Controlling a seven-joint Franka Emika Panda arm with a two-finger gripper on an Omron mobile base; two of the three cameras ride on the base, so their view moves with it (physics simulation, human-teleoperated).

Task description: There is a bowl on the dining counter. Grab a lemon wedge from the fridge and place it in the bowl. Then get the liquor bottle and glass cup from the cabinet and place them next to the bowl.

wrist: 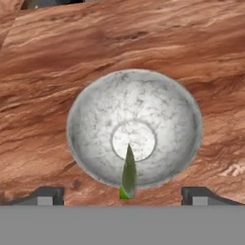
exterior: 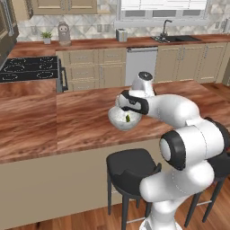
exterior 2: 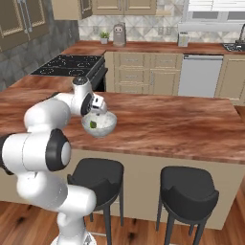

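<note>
The gripper (wrist: 122,196) hangs directly above the bowl (wrist: 134,128) with its jaws spread wide and nothing between them; the two dark fingertips (wrist: 43,196) stand well apart at either side of the hand view. The lemon wedge (wrist: 128,173) is dropping toward the bowl, a thin green-yellow sliver still in the air below the open fingers and pointing toward the pale flat centre, so that part of the job looks nearly done. The bowl sits on the dining counter (exterior: 67,121) near its front edge, close above the black stools (exterior: 130,166). The wedge is probably light, soft and a little slick, and would best be pinched across its narrow sides; the bowl looks stiff and likely breakable, with a smooth rounded wall that could slide if nudged, so the fingers should lift straight up rather than sweep sideways past the rim. The near edge of the slab leaves little margin on that side, whereas the wood top to the right of the bowl and behind it is broad and bare, giving plenty of room to set down a bottle and a glass beside it. Above the bowl the arm has free space to rise and swing away
</note>
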